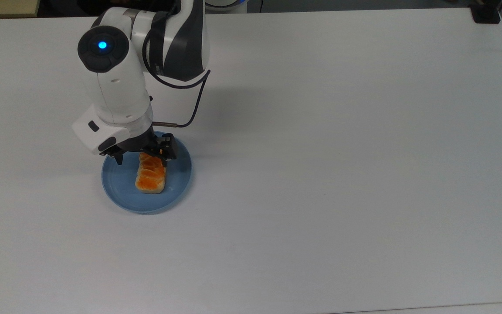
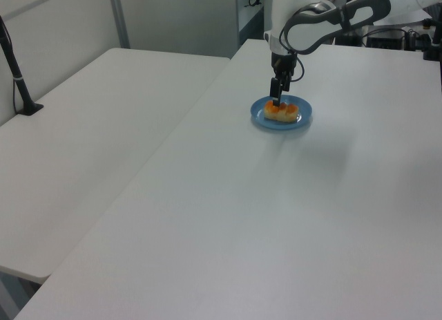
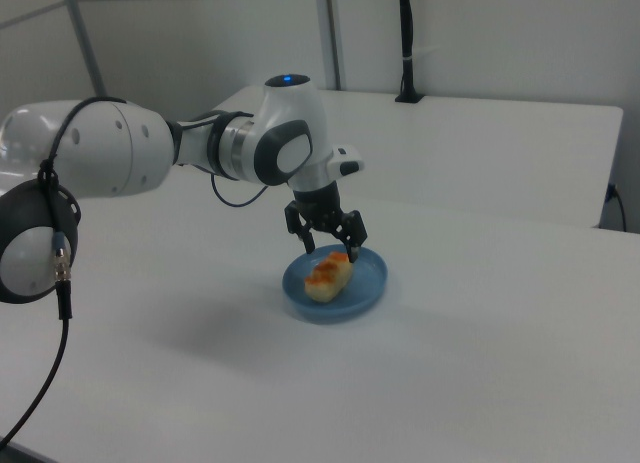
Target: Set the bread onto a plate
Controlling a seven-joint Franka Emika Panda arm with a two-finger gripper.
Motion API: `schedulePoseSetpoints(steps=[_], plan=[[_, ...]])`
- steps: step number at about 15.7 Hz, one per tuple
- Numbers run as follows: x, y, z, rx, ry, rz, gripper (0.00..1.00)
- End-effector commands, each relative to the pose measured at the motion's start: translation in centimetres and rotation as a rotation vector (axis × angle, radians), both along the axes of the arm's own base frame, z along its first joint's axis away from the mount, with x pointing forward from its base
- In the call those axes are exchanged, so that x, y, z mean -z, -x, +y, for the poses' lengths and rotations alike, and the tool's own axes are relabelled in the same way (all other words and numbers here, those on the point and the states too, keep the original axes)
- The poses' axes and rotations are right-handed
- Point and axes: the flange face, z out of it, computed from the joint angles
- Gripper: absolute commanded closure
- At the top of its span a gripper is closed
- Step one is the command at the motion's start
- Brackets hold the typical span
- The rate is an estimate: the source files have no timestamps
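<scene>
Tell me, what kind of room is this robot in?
Probably a robot lab or workshop. A white robot arm works at big plain white tables, putting bread on a blue plate, with cables nearby.

A: Illumination? Even, bright, diffuse light from overhead; the white table (image 1: 320,174) shows a cool bluish cast.

B: Shadows? A soft, faint one lies on the top view's right of the arm (image 1: 120,87). No harsh glare; slight overall softness.

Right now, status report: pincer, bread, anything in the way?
Pincer open, just above the bread's far end. Bread lying flat on the plate. Nothing else near it on the table.
</scene>
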Motion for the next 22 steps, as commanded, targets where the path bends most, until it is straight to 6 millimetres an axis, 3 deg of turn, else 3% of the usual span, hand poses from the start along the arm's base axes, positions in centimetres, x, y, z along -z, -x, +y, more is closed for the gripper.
schedulePoseSetpoints(steps=[1, 5, 10, 11, 16, 22], plan=[[-8.6, 2.5, 0.8, 0.045, 0.010, -0.033, 0.00], [-17.6, 7.3, 1.8, 0.071, -0.032, 0.016, 0.00], [-27.3, 14.8, 3.3, 0.083, -0.084, 0.061, 0.00], [-28.5, 15.8, 3.5, 0.111, -0.087, 0.057, 0.00], [-30.9, 17.6, 4.0, 0.199, -0.114, 0.025, 0.00], [-30.6, 16.4, 2.6, 0.157, -0.041, -0.086, 0.00]])
